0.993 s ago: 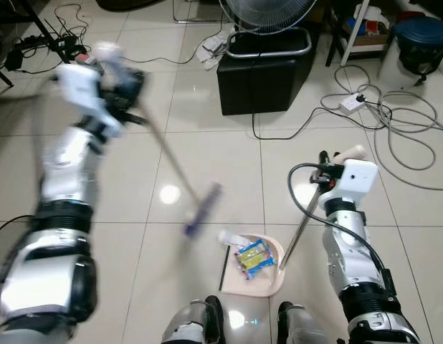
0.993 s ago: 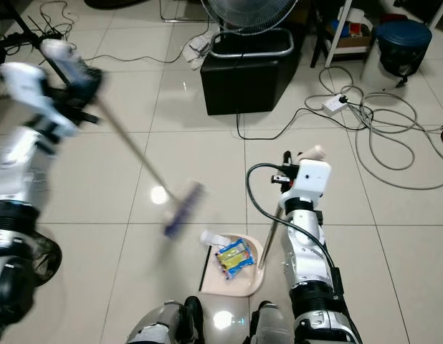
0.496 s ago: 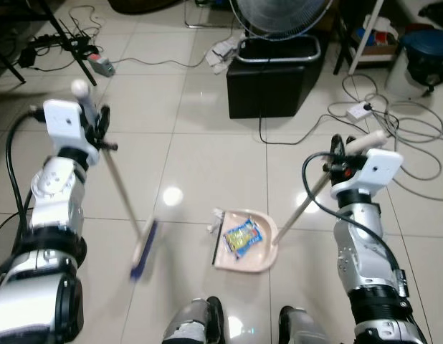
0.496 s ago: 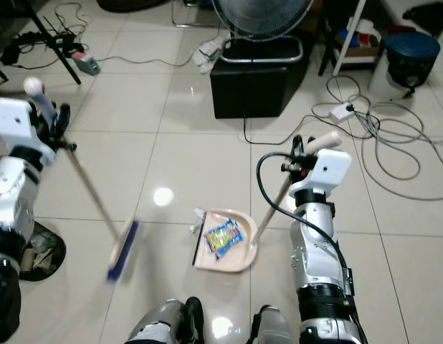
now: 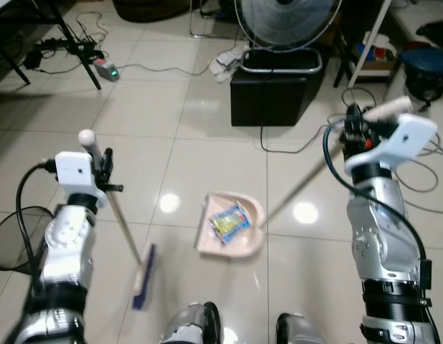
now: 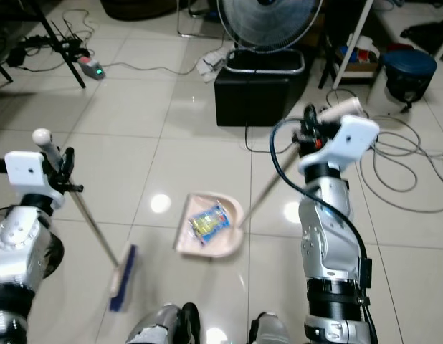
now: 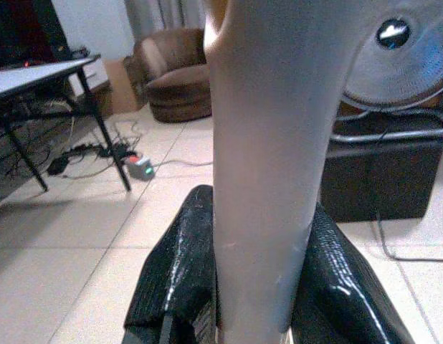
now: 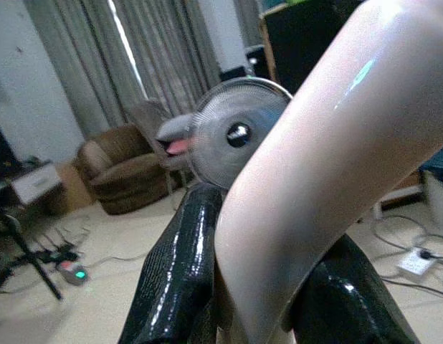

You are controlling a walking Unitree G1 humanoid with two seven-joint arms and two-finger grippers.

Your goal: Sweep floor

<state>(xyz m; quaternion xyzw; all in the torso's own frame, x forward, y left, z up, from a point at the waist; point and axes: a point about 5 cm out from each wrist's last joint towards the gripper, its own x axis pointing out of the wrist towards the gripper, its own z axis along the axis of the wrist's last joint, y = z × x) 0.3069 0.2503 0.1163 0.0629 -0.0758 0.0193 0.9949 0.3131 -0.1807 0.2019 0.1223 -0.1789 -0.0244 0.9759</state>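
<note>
Two tools are in hand above the tiled floor (image 5: pixel 207 143), and the dustpan (image 5: pixel 232 229) serves as landmark; the black bin (image 5: pixel 275 86) with a fan (image 5: pixel 286 18) over it stands well beyond the dustpan, cables (image 6: pixel 393 154) trail beyond it on the robot's right, and a dark wire basket (image 5: pixel 10 236) sits close by on the left. The left pincer (image 5: pixel 103 168) is clamped on the broom handle (image 5: pixel 121 222) (the wrist view has both black fingers (image 7: pixel 171 279) hugging the shaft); the broom head (image 5: pixel 144 276) hangs near the dustpan's left side, blurred, whether touching the floor I cannot tell. The right pincer (image 5: pixel 354 129) is closed round the dustpan's long handle (image 5: pixel 297 190). The risk, as I judge it: the pan looks tilted, and a further tip or jolt could spill its load; a careless broom swing could knock the pan too. Inside the pan lies a blue-and-yellow wrapper (image 5: pixel 227 221); the bin's contents cannot be made out.
</note>
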